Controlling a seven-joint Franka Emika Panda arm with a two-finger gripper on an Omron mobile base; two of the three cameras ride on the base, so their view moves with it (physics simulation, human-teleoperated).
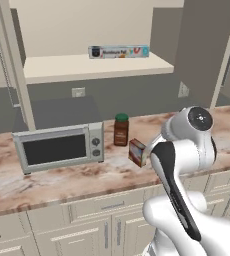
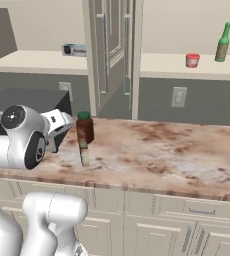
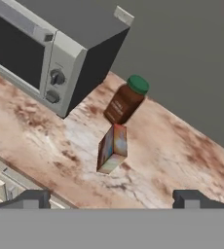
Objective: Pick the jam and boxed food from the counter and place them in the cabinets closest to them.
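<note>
Hovering above the bench, arm bent at elbow, gripper aimed down at the boxed food; jaws spread wide, empty. Box upright beside brown jar.

Brown jar crowds the boxed food behind; its other sides clear

The white arm rises from the five o'clock corner of the left base view, bends at a rounded elbow joint and reaches toward ten o'clock. In the hand view the gripper has its jaws spread wide, holding nothing, the two dark fingertips standing at the six o'clock edge.
</note>
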